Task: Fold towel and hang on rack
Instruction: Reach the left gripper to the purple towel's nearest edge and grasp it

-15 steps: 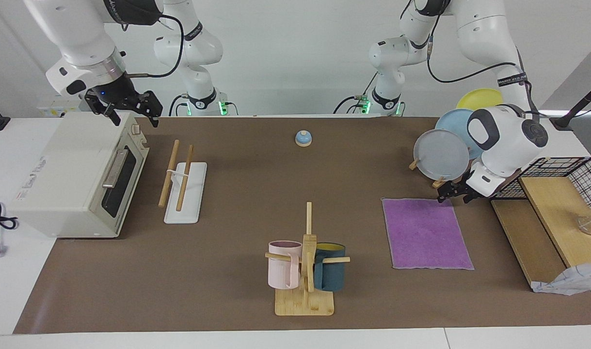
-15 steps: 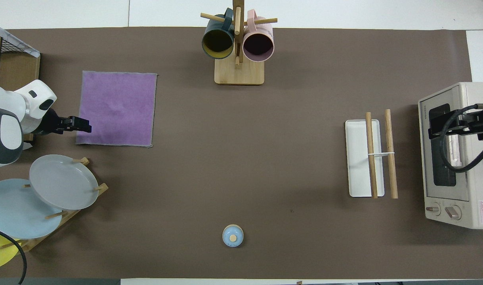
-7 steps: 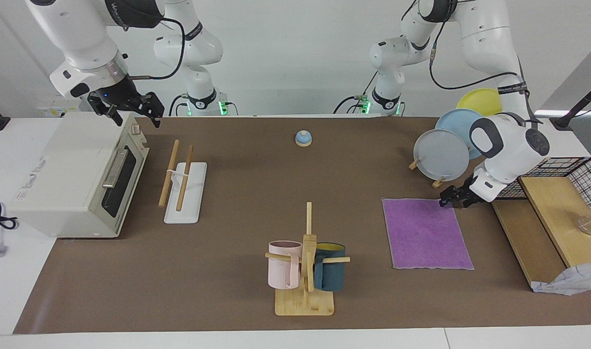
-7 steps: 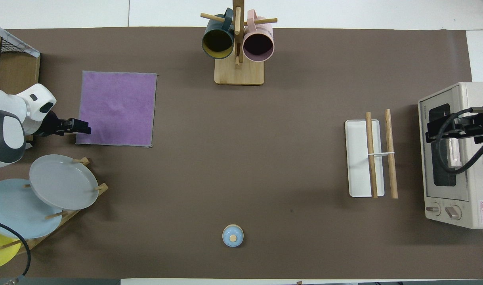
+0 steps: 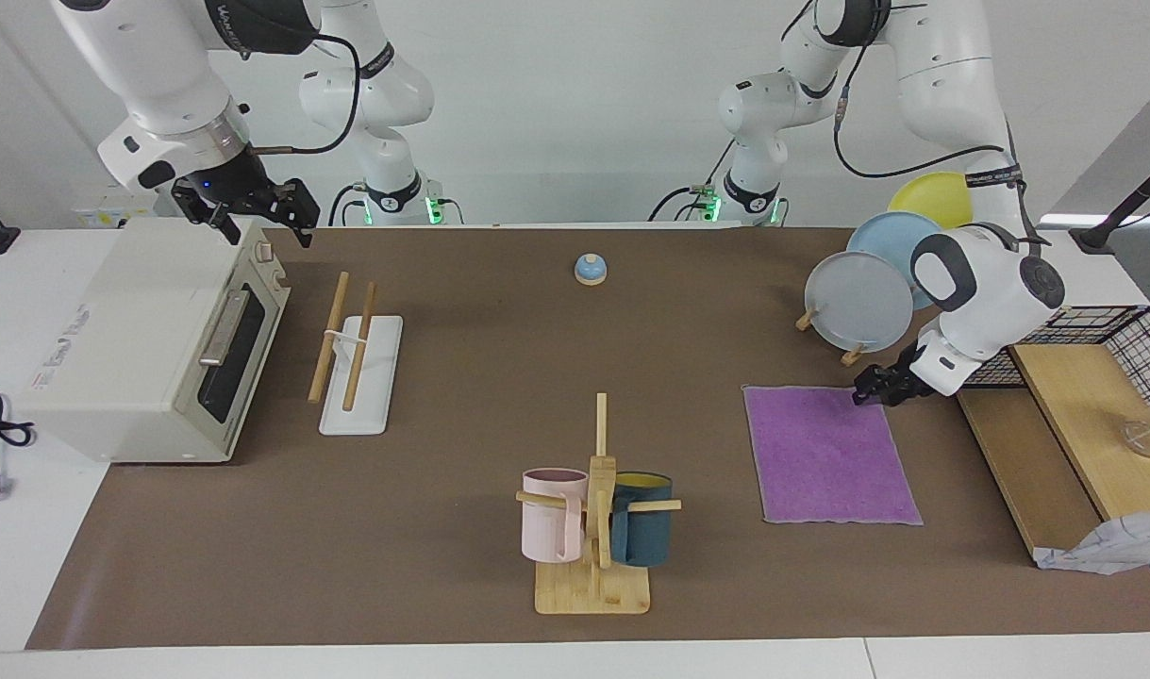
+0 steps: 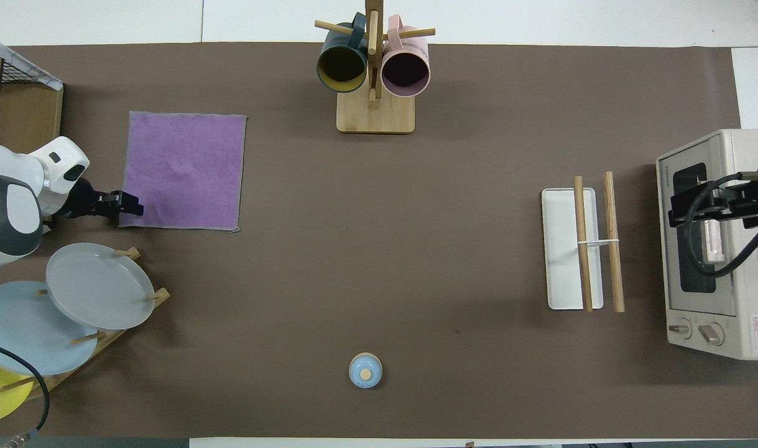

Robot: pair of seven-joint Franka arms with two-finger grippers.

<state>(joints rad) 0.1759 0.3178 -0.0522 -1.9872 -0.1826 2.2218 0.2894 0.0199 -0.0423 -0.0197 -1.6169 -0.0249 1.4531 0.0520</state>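
Note:
The purple towel [image 5: 829, 453] [image 6: 183, 168] lies flat and unfolded on the brown mat, toward the left arm's end of the table. My left gripper [image 5: 865, 396] [image 6: 130, 208] is low at the towel's corner nearest the robots, on the wooden shelf's side. Whether it holds the cloth does not show. The rack [image 5: 358, 363] [image 6: 571, 249], a white base with two wooden dowels, lies beside the toaster oven toward the right arm's end. My right gripper [image 5: 258, 226] [image 6: 717, 205] hangs open and empty over the oven's top, where that arm waits.
A mug tree [image 5: 593, 509] with pink and teal mugs stands mid-table, farther from the robots. A toaster oven [image 5: 141, 339] sits beside the rack. Plates on a stand [image 5: 858, 302] and a wooden shelf [image 5: 1018, 462] flank the left gripper. A small blue bell [image 5: 591, 270] lies near the robots.
My left gripper has come down from above the mat to the towel's near corner and its wrist has tilted. The right gripper has shifted slightly over the oven. The towel lies as before.

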